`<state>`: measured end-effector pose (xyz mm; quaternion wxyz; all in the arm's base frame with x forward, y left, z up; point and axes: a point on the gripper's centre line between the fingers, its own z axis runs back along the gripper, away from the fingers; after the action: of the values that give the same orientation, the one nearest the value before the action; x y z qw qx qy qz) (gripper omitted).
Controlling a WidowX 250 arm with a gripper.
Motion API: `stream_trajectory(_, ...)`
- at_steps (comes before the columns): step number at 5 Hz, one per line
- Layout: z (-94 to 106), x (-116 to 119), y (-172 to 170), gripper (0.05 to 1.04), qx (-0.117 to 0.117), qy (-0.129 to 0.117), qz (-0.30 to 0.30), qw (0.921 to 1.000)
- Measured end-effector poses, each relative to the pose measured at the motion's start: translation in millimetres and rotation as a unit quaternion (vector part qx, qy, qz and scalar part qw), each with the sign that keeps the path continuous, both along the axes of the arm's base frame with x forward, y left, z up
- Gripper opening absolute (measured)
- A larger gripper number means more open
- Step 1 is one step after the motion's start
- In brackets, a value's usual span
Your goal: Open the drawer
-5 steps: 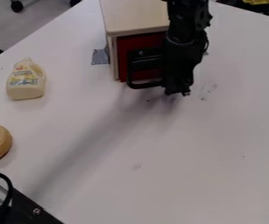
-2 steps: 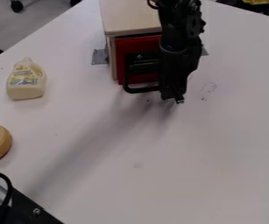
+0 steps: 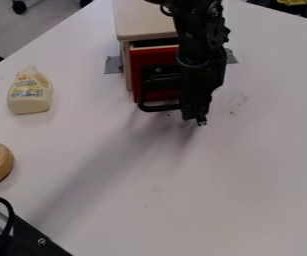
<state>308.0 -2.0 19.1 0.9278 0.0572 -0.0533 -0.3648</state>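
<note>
1. At the far middle of the worktop, find the red drawer slightly out of its wooden cabinet, with a narrow dark gap showing above the front.
2. Place the gripper at the right-hand end of the black handle, pointing down; cannot tell how wide the jaws stand, nor whether gripping the handle or merely hooked behind it.
3. Judge the step in hand as the pull, with only a small part of the travel done.
4. Draw straight toward the near side, in line with the cabinet's side walls, slowly and level.
5. Stay low and well in behind the handle bar; rising or drifting right risks slipping off its end.
6. Beware of twisting: pulling from one end could skew the drawer and jam it. Ease sideways toward the handle's middle on any sign of binding.
7. Trust the grey tape beside the cabinet to help hold it down, but avoid jerks all the same.
8. Use the open white surface in front for the travel, well apart from the bottle at left and the brown ring nearer.
9. Beyond the far left edge, note grey floor and a dark caster.
</note>
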Motion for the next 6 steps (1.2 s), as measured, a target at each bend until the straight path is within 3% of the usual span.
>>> stream_trajectory(2, 0.6, -15.0, -10.9, 0.122, -0.005, -0.001, -0.004, 1.0000)
stream_trajectory(4, -0.1, -29.4, -24.5, 0.122, -0.010, 0.033, 0.026, 0.9990)
stream_trajectory(6, 0.9, -33.6, -40.1, 0.122, -0.026, 0.045, 0.045, 0.9976)
